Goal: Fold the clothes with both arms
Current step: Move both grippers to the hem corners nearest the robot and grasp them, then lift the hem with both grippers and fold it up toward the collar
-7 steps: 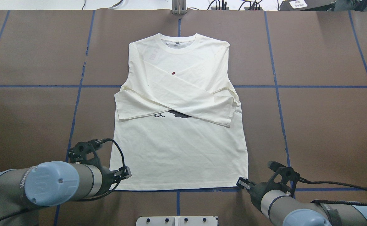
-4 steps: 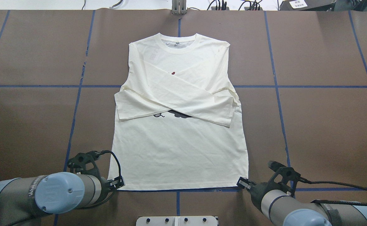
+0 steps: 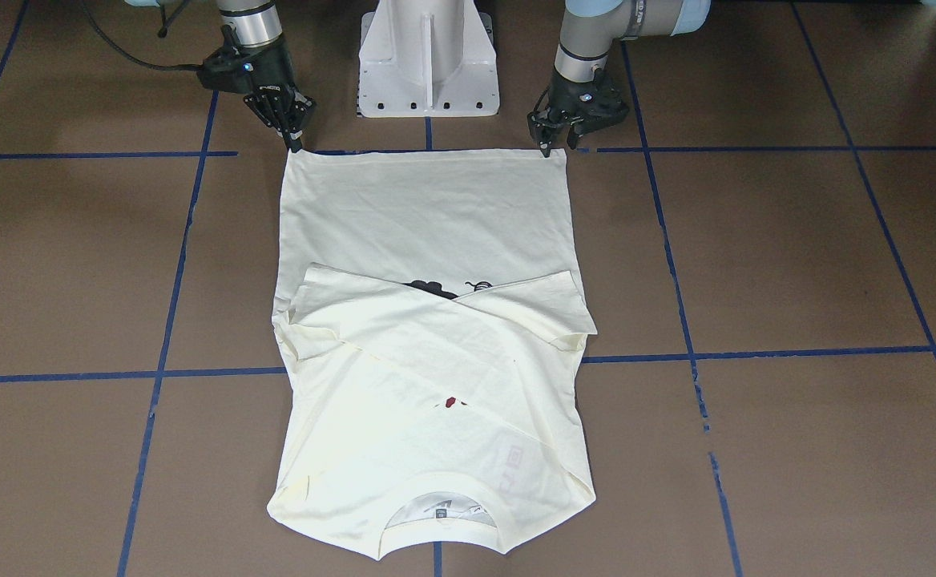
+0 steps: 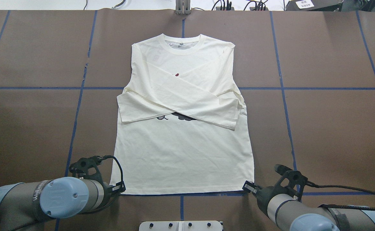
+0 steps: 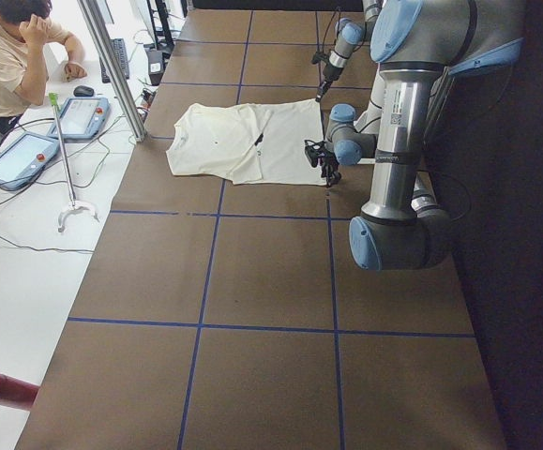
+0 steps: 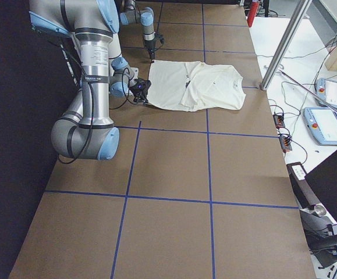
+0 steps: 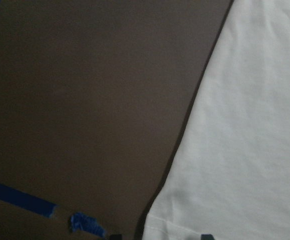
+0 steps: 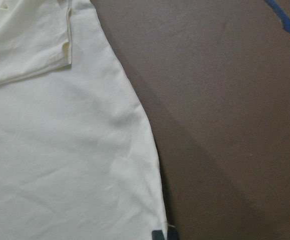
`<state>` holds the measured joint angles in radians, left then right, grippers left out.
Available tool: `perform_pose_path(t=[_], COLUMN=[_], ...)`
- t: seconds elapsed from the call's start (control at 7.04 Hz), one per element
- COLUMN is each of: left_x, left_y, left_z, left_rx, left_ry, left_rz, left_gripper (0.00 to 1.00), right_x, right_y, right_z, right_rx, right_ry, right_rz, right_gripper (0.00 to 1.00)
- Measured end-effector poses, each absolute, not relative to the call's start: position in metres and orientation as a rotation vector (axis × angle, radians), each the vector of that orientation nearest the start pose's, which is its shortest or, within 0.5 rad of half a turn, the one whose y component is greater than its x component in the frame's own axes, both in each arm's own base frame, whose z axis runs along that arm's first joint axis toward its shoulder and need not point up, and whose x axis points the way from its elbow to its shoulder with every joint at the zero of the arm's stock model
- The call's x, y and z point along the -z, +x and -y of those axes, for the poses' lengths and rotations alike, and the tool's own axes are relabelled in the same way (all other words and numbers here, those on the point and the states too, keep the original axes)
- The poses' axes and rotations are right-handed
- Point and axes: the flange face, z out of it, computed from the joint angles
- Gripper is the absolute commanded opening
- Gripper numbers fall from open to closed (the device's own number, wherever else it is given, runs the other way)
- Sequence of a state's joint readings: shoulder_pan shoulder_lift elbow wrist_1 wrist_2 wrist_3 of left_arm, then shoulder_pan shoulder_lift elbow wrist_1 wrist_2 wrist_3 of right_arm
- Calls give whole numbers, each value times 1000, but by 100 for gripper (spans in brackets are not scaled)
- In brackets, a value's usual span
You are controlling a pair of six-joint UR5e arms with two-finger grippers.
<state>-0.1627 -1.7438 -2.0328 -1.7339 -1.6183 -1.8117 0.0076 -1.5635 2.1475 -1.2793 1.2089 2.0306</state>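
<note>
The cream-white T-shirt lies flat on the brown table, collar far from me, both sleeves folded across the chest, hiding most of the black print. It also shows in the front-facing view. My left gripper is at the hem's left corner; in the left wrist view its fingertips stand apart on either side of that corner, open. My right gripper is at the hem's right corner; in the right wrist view its tips are together on the corner.
The white pedestal base stands just behind the hem between the arms. Blue tape lines grid the brown table. A metal post and a seated person with control pendants are beyond the table's far side.
My left arm has drawn back toward me and a little left, bringing its gripper from over the shirt's lower left edge to the hem corner. The right arm and shirt have not moved.
</note>
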Motion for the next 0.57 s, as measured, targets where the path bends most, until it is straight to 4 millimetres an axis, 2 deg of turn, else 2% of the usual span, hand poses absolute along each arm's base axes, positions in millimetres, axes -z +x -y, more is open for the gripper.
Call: perform_pose_path(t=[0.14, 0.57], left_x=[-347, -344], left_y=[502, 500], left_z=[213, 213], left_rx=[363, 363], left_ry=[-77, -79], left_rz=[-799, -805], left_gripper=[0, 0], right_x=[-355, -355], right_y=[-464, -464], right_z=[172, 172], right_rx=[-591, -591], right_ry=[138, 140], right_rz=[933, 933], right_gripper=[0, 0])
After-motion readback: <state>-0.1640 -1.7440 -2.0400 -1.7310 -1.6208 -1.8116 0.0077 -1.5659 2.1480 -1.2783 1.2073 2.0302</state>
